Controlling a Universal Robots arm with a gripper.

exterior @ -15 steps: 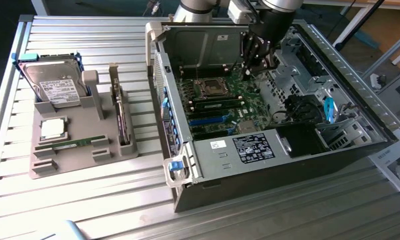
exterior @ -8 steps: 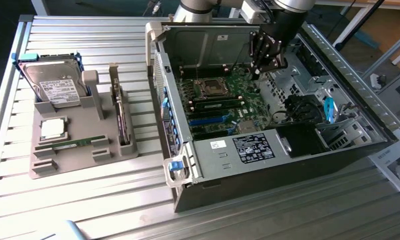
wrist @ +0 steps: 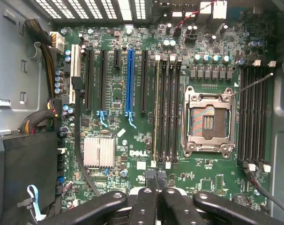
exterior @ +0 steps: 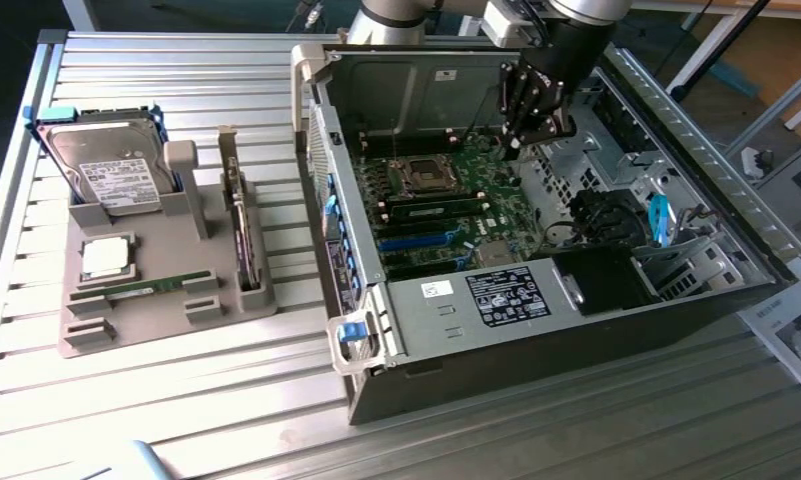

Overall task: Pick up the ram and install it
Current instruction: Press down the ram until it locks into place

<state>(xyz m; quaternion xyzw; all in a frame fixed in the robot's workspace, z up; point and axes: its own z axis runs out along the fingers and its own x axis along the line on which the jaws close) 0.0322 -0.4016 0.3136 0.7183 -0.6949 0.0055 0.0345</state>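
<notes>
Slats of bare metal made up your surface (exterior: 173,420), which filled most of the exterior view. Past its far edge on that view's right you could see a strip of room: pale floor, thin frame legs and some printed sheets low in the corner.

A grey holder (exterior: 173,330) sat on the exterior view's left and carried a labelled hard drive (exterior: 107,175) propped on edge, with a square silver processor chip (exterior: 107,257) lying flat below it. The ram (exterior: 144,290) lay flat in the holder just beside that chip, as a narrow green stick.

An open computer case (exterior: 507,350) took up the exterior view's right, with its motherboard (exterior: 454,200) exposed. Your pincer (exterior: 518,145) hung inside the case above that board, well apart from the ram, and the case wall stood between them. From the wrist, the pincer (wrist: 156,177) was closed with its tips pressed together, near the ends of the long memory slots (wrist: 168,108) beside the empty processor socket (wrist: 208,119).
</notes>
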